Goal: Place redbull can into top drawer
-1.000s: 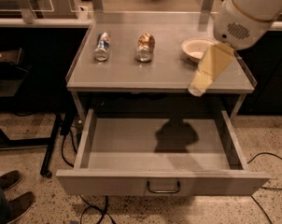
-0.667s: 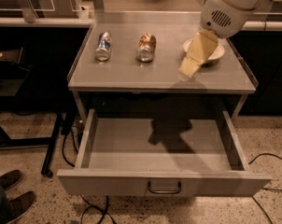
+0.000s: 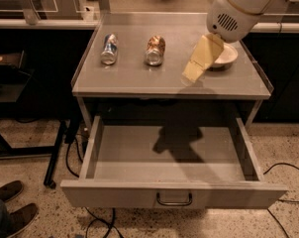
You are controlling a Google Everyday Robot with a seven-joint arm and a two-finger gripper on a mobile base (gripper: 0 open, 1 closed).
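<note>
One table (image 3: 139, 83) stood over one open, empty drawer (image 3: 169, 195), one arm (image 3: 243, 4) reached in from the upper right, its gripper (image 3: 191, 73) angled down-left over the tabletop beside one bowl (image 3: 227, 57), grip impossible to tell, and two cans lay on the table, the redbull can (image 3: 109, 49) leftmost, a brown can (image 3: 155, 50) beside it.

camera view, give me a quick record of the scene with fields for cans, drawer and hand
redbull can: lying on its side, left on the table top
brown-and-gold can: lying to its right, apart
white bowl: right on the table top
top drawer: pulled open, no can inside
hand: above the table top, by the white bowl, away from the redbull can
</note>
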